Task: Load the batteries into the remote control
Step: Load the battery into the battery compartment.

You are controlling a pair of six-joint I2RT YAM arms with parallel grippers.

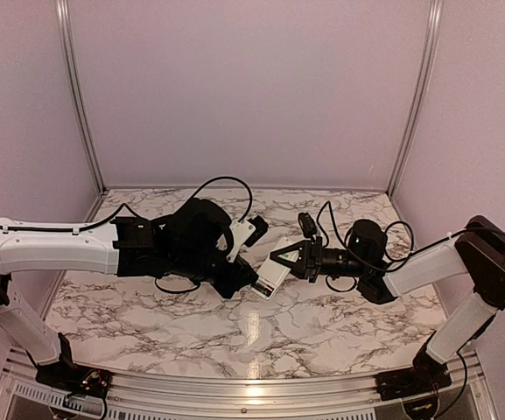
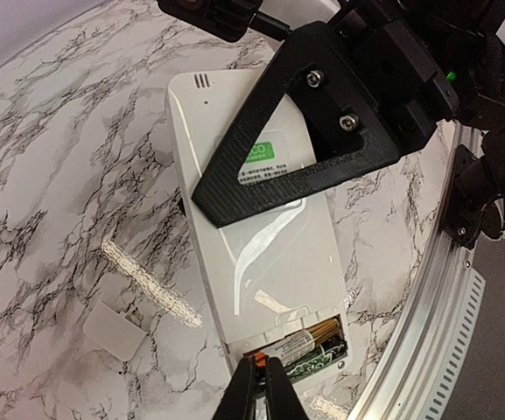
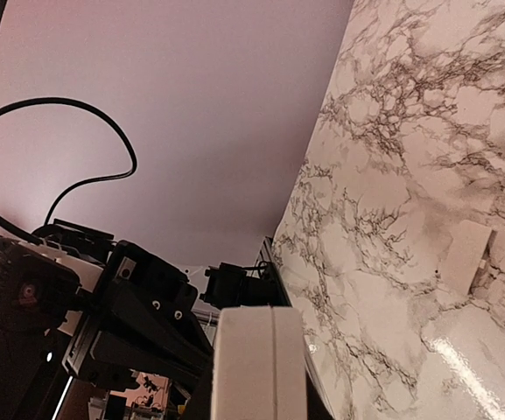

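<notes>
Clamped the remote control in the right claw over the counter, between both arms. Pinched the left claw fully closed, tips at the open bay holding the batteries.

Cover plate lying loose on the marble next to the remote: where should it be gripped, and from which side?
The cover lies flat on the table, thin, with bare marble all round and a gap to the remote. So probably come from straight above, jaws across its shorter width, pinching the two long edges; a side approach would find little to catch.
</notes>
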